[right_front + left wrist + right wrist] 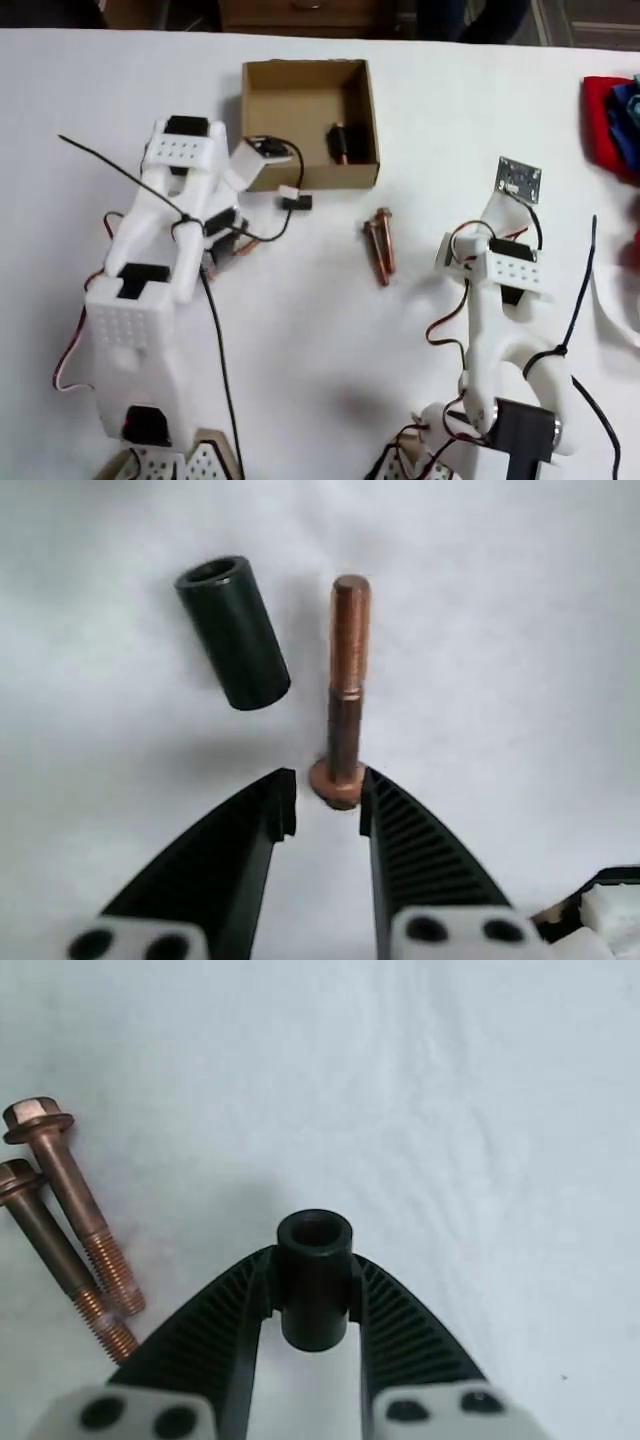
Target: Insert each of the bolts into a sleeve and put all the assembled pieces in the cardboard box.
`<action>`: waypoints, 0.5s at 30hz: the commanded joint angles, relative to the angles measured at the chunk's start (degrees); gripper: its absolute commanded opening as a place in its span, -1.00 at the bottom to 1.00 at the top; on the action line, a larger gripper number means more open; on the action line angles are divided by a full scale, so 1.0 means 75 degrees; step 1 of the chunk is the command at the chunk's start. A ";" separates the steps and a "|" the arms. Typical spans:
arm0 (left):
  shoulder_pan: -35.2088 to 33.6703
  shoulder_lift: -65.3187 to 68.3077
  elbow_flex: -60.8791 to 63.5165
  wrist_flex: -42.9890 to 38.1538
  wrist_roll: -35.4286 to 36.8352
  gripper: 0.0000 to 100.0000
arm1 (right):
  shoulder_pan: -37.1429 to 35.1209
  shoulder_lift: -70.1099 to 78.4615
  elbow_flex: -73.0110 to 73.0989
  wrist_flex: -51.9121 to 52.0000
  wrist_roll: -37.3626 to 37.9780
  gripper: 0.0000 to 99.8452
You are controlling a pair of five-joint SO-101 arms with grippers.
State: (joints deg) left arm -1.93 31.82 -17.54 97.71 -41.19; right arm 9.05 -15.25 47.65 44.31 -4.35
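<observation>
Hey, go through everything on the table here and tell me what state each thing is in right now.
Box: open-topped, one sleeved bolt inside.
Single bolt: lying flat, bare.
Left gripper: open, fingers either side of that bolt's head.
Loose sleeve: on its side, empty.
Held sleeve: empty.
Right gripper: shut on that sleeve.
Two spare bolts: lying side by side, bare.
</observation>
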 commanded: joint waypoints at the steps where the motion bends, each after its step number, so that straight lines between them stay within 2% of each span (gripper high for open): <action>1: 0.0000 -0.0047 -0.0299 0.0012 0.0094 -0.72 | 0.0088 -0.0369 -0.0164 -0.0053 -0.0082 -0.96; 7: 0.0094 -0.0047 -0.0287 0.0340 -0.0645 -0.72 | 0.0088 -0.0369 -0.0164 -0.0053 -0.0082 -0.96; 9: 0.0164 -0.0059 -0.0287 0.0352 -0.0434 -0.72 | 0.0088 -0.0369 -0.0164 -0.0053 -0.0082 -0.96; 12: 0.0481 -0.0059 -0.0287 0.0352 0.0656 -0.72 | 0.0088 -0.0369 -0.0164 -0.0053 -0.0082 -0.96; 15: 0.0914 -0.0047 -0.0287 0.0340 0.2673 -0.72 | 0.0088 -0.0369 -0.0164 -0.0053 -0.0082 -0.96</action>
State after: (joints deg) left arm 1.76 31.82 -17.54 99.30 -34.07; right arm 9.05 -15.25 47.65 44.31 -4.35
